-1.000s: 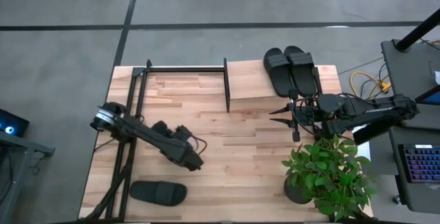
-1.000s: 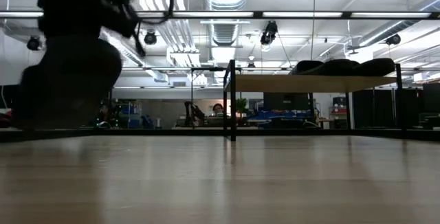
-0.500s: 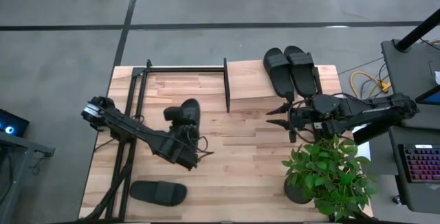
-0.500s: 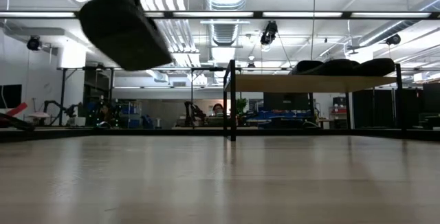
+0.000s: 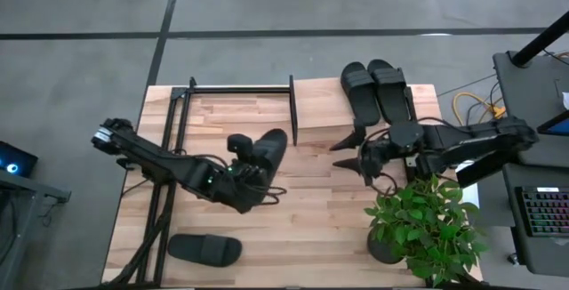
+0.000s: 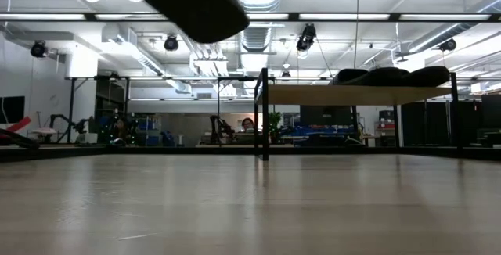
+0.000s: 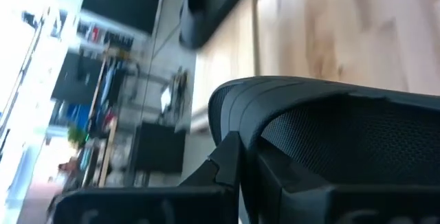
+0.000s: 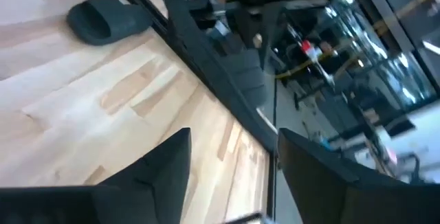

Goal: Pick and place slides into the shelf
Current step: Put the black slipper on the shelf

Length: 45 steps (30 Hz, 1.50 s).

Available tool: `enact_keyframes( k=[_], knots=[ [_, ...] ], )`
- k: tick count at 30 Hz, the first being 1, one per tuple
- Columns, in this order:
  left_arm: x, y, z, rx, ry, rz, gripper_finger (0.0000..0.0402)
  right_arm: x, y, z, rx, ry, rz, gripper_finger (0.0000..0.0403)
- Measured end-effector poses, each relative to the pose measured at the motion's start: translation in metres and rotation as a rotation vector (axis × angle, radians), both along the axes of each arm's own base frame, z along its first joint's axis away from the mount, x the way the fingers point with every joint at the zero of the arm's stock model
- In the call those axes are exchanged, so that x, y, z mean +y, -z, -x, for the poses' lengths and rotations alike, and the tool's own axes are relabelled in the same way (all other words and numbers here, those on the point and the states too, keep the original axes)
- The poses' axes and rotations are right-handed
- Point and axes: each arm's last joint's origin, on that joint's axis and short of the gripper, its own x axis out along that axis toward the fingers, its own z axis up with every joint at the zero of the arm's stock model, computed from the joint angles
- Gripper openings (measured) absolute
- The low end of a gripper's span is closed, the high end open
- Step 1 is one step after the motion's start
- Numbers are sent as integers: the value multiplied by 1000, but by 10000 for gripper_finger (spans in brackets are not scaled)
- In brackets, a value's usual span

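My left gripper [image 5: 246, 174] is shut on a black slide [image 5: 267, 150], held in the air above the middle of the table; in the low view this slide [image 6: 188, 1] hangs high at the left. Two more slides [image 5: 375, 90] lie side by side on the shelf's light wood top [image 5: 320, 112], soles down. Another slide [image 5: 204, 250] lies flat on the table near its front left. My right gripper [image 5: 347, 155] stands open with nothing between its fingers, just in front of the shelf top, pointing toward the table's left. My left gripper holds the slide by its near end [image 5: 253, 167], the rest reaching away from the fingers toward the shelf. In the left wrist view one finger [image 7: 230, 159] lies against the slide's ribbed rim [image 7: 275, 97]. The slide is lifted clear of the table and tilted.
The shelf's thin black frame [image 5: 236, 88] stands across the table's far left, its post [image 5: 292, 112] beside the plank. A potted green plant [image 5: 425, 228] stands at the near right, close under my right arm. Bare wood lies between the two arms.
My left gripper has risen and gone toward the shelf while rolling over, carrying the slide from low over the table to high above it; the slide has swung from hanging down to pointing toward the shelf. My right gripper has opened, rolled, and moved toward the table's left.
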Motion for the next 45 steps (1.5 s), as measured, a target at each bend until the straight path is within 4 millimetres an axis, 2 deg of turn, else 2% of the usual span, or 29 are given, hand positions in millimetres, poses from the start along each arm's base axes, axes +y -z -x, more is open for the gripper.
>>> enact_keyframes(
  k=[6,14,20,28,37,45],
  knots=[
    [-5,-14,-9,-35,125,-35,0,3,-2,-24,36,-32,115,221],
    [-8,-20,-14,-70,188,-53,0,7,-13,-52,64,-54,185,219],
    [-10,-23,-17,-86,242,-49,0,9,-18,-71,148,-65,211,219],
    [-11,-26,-19,-104,265,-57,0,9,-24,-92,231,9,245,219],
    [-11,-26,-18,-104,260,-61,0,8,-30,-96,249,61,232,199],
    [-12,-25,-18,-88,301,-60,0,6,-36,-77,303,80,188,179]
  ],
)
